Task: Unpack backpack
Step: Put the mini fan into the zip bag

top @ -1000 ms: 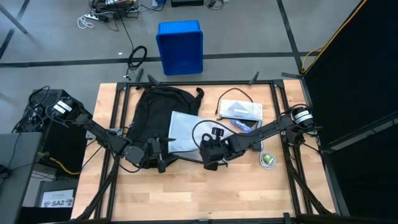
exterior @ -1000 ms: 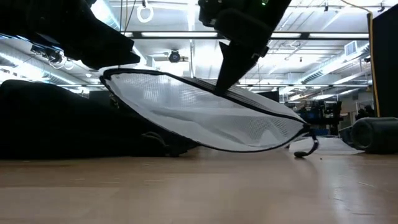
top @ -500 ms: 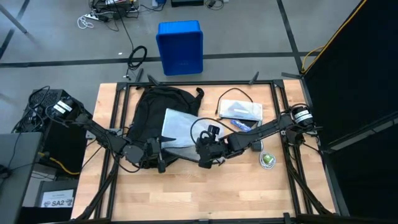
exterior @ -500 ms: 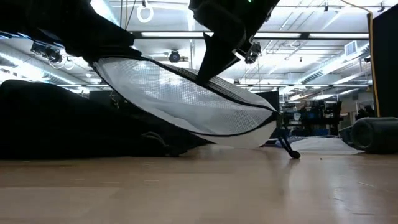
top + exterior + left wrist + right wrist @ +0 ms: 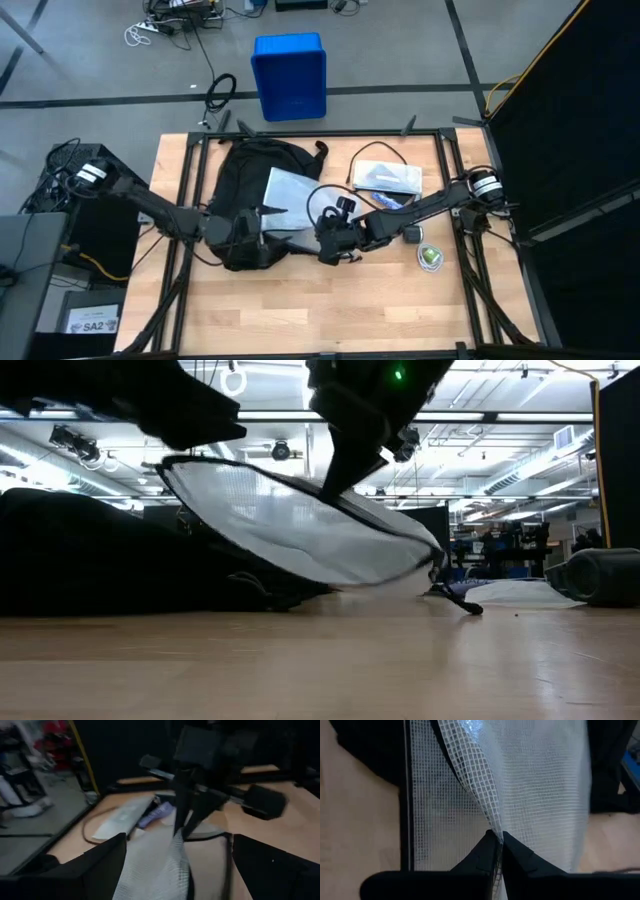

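The black backpack (image 5: 250,180) lies flat on the table's left half. A white mesh pouch with black edging (image 5: 283,203) lies partly over its right side; in the low view the pouch (image 5: 290,540) hangs above the tabletop. My right gripper (image 5: 329,243) is shut on the pouch (image 5: 470,795). My left gripper (image 5: 243,233) is over the backpack's near end, fingers wide apart. In the left wrist view the pouch's end (image 5: 160,865) lies between them; touching or not, I cannot tell. My right gripper pinches a raised fold of the pouch's mesh (image 5: 494,826) between its two fingertips (image 5: 516,852), coming from above and slanting down. The pouch is lifted clear of the table and tilted, its right end (image 5: 425,560) lowest, its left end up by the backpack.
On the table's right half lie a white flat pouch with a cord (image 5: 388,177), a blue item (image 5: 386,200), a dark cylinder (image 5: 413,235) and a green object (image 5: 430,257). A thin black cord (image 5: 458,600) trails from the mesh pouch to the table. A blue bin (image 5: 289,75) stands beyond the far edge.
My right gripper has moved toward the table's left, carrying the mesh pouch that way over the backpack; the pouch's right end has swung inward and its cord has dragged along. My left gripper has risen a little, still over the backpack's near end.
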Robot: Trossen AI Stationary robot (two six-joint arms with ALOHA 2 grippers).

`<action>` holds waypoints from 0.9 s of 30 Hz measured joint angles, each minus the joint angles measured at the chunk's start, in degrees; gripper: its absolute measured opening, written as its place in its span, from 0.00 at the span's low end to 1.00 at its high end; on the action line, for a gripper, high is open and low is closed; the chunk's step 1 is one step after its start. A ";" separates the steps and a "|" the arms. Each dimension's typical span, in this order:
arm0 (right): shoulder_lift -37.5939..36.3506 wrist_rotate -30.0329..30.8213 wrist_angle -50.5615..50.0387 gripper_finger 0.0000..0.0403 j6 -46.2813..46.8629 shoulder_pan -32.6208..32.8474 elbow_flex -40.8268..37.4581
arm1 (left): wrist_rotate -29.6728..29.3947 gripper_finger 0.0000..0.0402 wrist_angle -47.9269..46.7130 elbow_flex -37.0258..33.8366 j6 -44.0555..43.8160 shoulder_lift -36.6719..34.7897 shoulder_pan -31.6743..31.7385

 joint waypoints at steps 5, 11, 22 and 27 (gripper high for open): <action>0.07 -0.34 0.42 0.00 1.31 -1.25 -2.58 | 10.96 0.82 -20.61 8.12 0.39 -3.93 1.97; 0.07 -0.18 2.10 0.00 4.62 -3.41 -3.75 | 10.93 0.82 -21.78 9.68 -2.65 -3.05 1.97; 0.04 -0.25 10.67 0.00 2.51 -4.20 -6.75 | 10.99 0.82 -21.85 9.62 -6.64 2.87 1.69; 0.04 -0.23 11.45 0.00 3.41 -3.48 -7.19 | 10.79 0.82 -19.03 9.62 -5.46 7.29 1.70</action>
